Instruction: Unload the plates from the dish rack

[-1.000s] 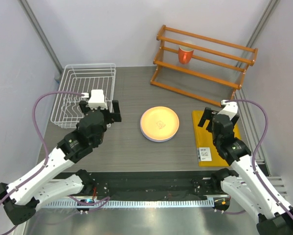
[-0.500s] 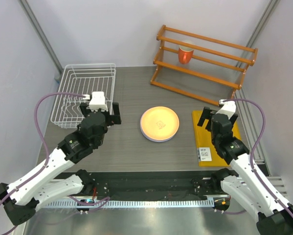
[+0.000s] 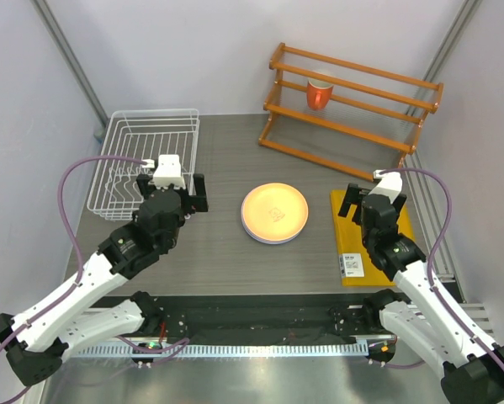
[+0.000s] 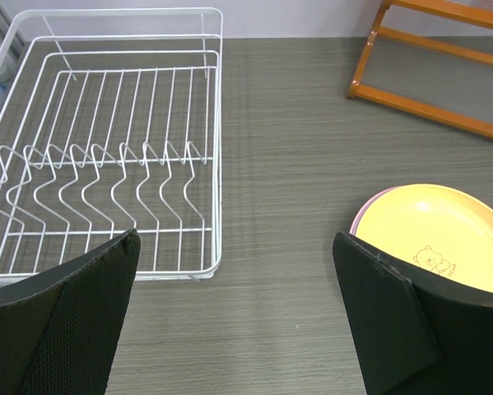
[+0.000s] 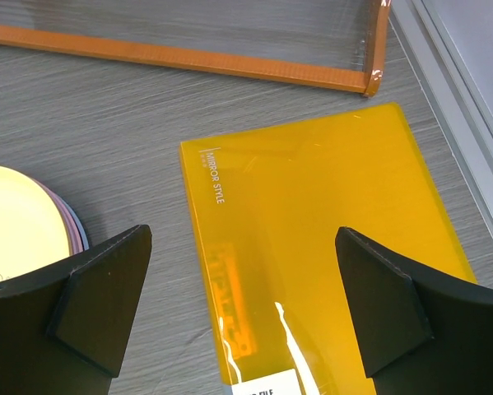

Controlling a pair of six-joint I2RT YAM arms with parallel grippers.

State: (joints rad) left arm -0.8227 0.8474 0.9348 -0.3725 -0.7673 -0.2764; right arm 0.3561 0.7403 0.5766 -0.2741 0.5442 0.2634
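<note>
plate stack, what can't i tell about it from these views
- Top view: the yellow plate covers the lower ones; only a thin rim shows, count unclear.
- Left wrist: stack cut off by the right edge.
- Right wrist: stack cut off by the left edge; only rim slivers show.

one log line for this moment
rack: no plates | plates: stacked on table | left gripper: open | right gripper: open
</note>
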